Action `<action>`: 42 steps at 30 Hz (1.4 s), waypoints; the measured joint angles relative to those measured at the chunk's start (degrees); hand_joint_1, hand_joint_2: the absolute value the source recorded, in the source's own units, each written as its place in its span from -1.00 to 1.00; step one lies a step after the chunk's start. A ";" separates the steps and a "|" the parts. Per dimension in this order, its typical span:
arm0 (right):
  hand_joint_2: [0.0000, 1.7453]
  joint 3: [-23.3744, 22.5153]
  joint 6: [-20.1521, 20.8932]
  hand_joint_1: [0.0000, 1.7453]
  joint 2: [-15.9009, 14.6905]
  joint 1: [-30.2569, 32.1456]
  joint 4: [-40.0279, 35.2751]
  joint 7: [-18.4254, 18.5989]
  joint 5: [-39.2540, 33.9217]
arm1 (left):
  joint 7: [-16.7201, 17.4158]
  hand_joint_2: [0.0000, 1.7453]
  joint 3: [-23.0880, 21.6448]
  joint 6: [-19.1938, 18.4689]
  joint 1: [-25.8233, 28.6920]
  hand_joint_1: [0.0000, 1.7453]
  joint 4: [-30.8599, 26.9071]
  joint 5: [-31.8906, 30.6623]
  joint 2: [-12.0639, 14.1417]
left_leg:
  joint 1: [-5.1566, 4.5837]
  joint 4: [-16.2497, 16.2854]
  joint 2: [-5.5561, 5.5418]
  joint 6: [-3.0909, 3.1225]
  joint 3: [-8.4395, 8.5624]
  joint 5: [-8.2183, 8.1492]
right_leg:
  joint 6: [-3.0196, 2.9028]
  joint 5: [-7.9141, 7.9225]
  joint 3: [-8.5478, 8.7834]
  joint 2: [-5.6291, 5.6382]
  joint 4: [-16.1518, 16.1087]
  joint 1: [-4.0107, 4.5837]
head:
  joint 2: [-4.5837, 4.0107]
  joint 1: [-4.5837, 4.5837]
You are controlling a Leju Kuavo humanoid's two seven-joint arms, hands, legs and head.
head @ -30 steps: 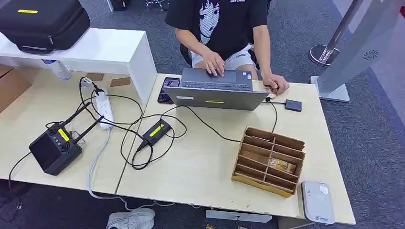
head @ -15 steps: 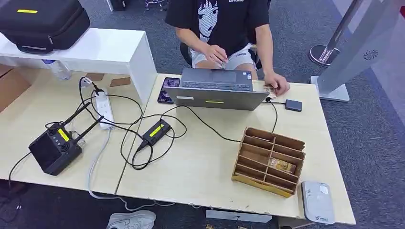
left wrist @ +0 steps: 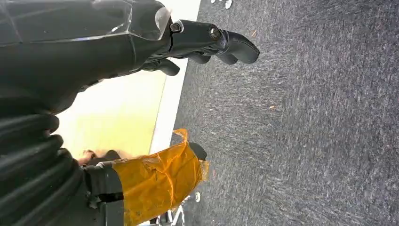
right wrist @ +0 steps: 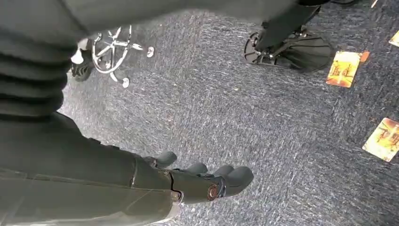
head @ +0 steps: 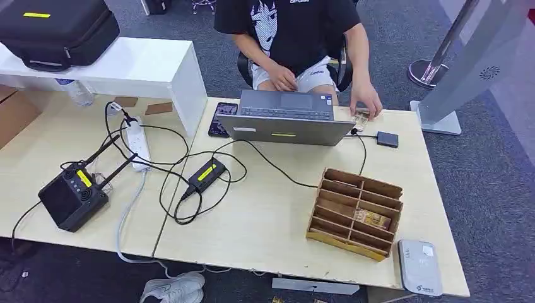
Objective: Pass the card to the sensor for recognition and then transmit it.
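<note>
Left hand: left hand hangs over speckled grey carpet, dark smooth fingers loosely curled and apart, holding nothing; orange tape wraps a part beside it.
Right hand: right hand hangs over the same carpet, fingers side by side and slightly bent, nothing in them.
Floor cards: two glossy orange cards lie flat on the carpet near a black wheeled base.
Card: card lies flat in a compartment of the slotted cardboard rack on the pale wood table.
Sensor: rounded grey-white sensor sits flat at the table's near right corner, just beside the rack.
Far side: seated person behind a grey laptop; black cables loop across the table.
</note>
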 joint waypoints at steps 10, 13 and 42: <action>-1.00 0.24 -0.26 -1.00 -0.11 0.29 0.00 1.51 -0.33 | -4.44 1.00 0.39 0.55 -0.02 -1.00 0.00 -0.44 -0.15 | 0.00 0.00 0.00 0.00 -0.01 0.00 | 0.00 0.00 -0.01 0.00 0.00 0.00 | 0.00 0.00; -1.00 0.22 3.13 -1.00 -0.15 0.26 0.02 2.63 -1.58 | -6.60 1.00 0.35 1.38 -0.04 -1.00 0.00 -1.55 -0.15 | 0.00 0.00 0.02 0.00 0.00 0.00 | 0.00 0.00 -0.02 0.01 0.00 0.00 | 0.00 0.00; -1.00 -5.64 7.30 -1.00 0.15 3.05 0.52 3.91 -3.58 | -15.15 1.00 -5.34 19.39 2.10 -1.00 -10.60 -9.33 -4.37 | 0.00 0.00 0.07 -0.04 0.01 -0.06 | 0.00 -0.01 -0.01 0.05 -0.01 0.00 | 0.00 0.02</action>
